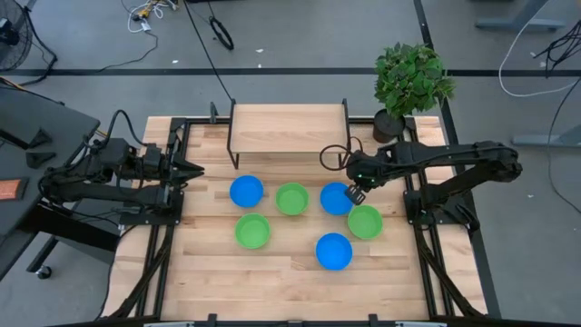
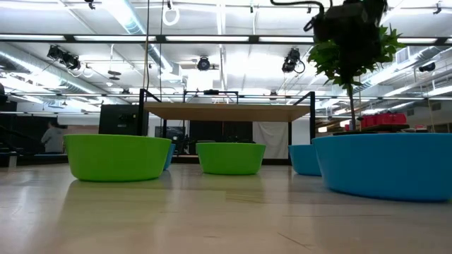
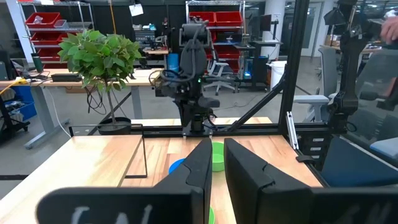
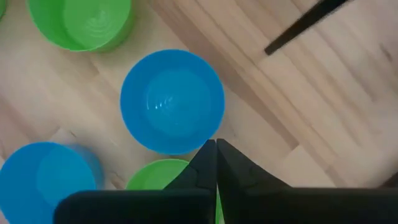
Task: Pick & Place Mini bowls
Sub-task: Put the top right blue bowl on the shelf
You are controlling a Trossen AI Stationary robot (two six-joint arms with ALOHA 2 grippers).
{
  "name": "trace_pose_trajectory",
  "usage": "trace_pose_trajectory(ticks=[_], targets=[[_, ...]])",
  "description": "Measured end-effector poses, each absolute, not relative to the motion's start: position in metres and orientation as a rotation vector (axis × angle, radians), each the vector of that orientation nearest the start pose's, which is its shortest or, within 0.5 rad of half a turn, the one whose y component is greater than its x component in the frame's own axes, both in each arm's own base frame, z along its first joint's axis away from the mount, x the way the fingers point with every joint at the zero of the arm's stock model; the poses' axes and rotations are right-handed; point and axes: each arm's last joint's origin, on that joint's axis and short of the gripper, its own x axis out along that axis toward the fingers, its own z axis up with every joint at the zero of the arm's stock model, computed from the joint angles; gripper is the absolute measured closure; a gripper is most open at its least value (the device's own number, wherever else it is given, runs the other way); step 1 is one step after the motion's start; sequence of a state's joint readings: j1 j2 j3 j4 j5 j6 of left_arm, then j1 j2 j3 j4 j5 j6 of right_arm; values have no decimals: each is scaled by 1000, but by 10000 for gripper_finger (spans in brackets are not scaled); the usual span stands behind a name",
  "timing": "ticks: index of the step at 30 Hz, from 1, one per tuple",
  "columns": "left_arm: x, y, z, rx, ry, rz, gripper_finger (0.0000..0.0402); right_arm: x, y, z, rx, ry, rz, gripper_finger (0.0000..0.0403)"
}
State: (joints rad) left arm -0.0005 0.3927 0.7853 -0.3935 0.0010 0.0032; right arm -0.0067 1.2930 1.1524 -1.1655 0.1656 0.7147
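Six mini bowls stand open side up on the wooden table: blue (image 1: 246,192), green (image 1: 291,198) and blue (image 1: 337,198) in a far row, then green (image 1: 252,231), blue (image 1: 334,252) and green (image 1: 364,222) nearer. My right gripper (image 1: 356,193) hangs shut above the table, pointing steeply down, between the far-right blue bowl (image 4: 172,101) and the green bowl (image 4: 155,175) beside it, touching neither. In the low view it (image 2: 346,21) shows well above the bowls. My left gripper (image 1: 195,169) waits level at the table's left edge, its fingers (image 3: 202,165) nearly together with nothing between them.
A low wooden shelf on black legs (image 1: 289,129) stands at the far middle, one leg (image 4: 305,25) close beyond my right gripper. A potted green plant (image 1: 410,80) stands at the far right corner. Black frame rails run along both table sides.
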Motion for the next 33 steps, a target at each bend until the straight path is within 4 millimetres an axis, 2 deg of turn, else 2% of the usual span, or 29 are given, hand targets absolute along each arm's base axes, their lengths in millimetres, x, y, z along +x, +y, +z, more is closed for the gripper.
trace_pose_trajectory(ticks=[11, 22, 33], targets=[[76, 0, 354, 3, 0, -1, 353, 226, -5, 257, 626, 1155, -650, 350], [76, 0, 354, 3, 0, -2, 353, 230, -6, 238, 665, 1087, -643, 293], [76, 0, 354, 3, 0, -1, 353, 221, -6, 209, 725, 1112, -719, 255]])
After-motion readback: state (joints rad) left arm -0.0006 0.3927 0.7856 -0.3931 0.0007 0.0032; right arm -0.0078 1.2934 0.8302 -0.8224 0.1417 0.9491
